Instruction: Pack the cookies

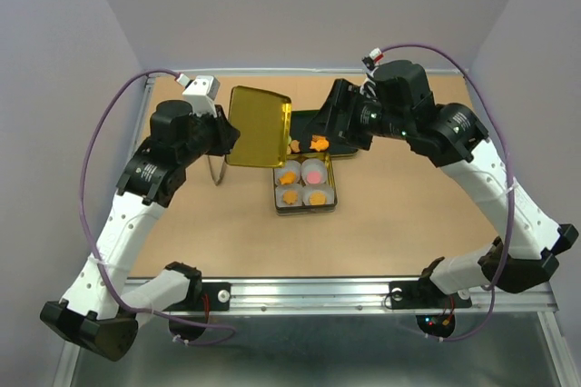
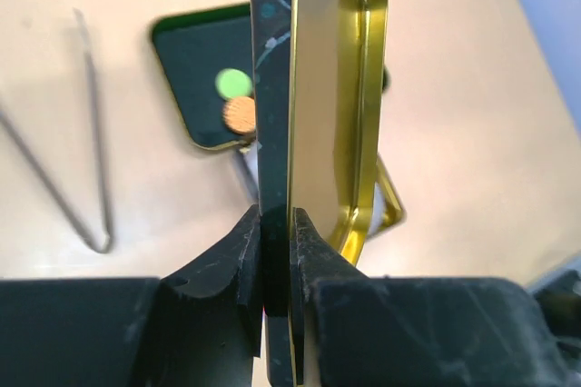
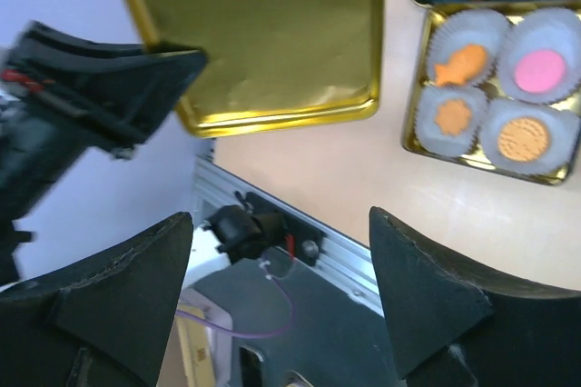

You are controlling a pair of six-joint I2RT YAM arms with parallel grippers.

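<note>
A gold tin lid point(image 1: 259, 126) is held up in the air, and my left gripper point(image 2: 277, 242) is shut on its rim. The open tin point(image 1: 278, 189) in front of it has paper cups holding three orange cookies point(image 1: 289, 177) and a pink one point(image 1: 313, 173). In the right wrist view these are a fish-shaped orange cookie point(image 3: 461, 64), a pink one point(image 3: 540, 71) and two more orange ones point(image 3: 524, 137). More orange cookies point(image 1: 315, 143) lie on the black tray point(image 1: 343, 145) behind. A green cookie point(image 2: 234, 84) and an orange one point(image 2: 240, 114) lie on that tray point(image 2: 191, 51). My right gripper point(image 3: 281, 223) hangs open and empty above the tray.
Metal tongs point(image 1: 216, 167) lie on the table left of the tin, also in the left wrist view as tongs point(image 2: 91, 178). The table's metal front rail point(image 3: 272, 223) shows below my right gripper. Grey walls close in the back and both sides.
</note>
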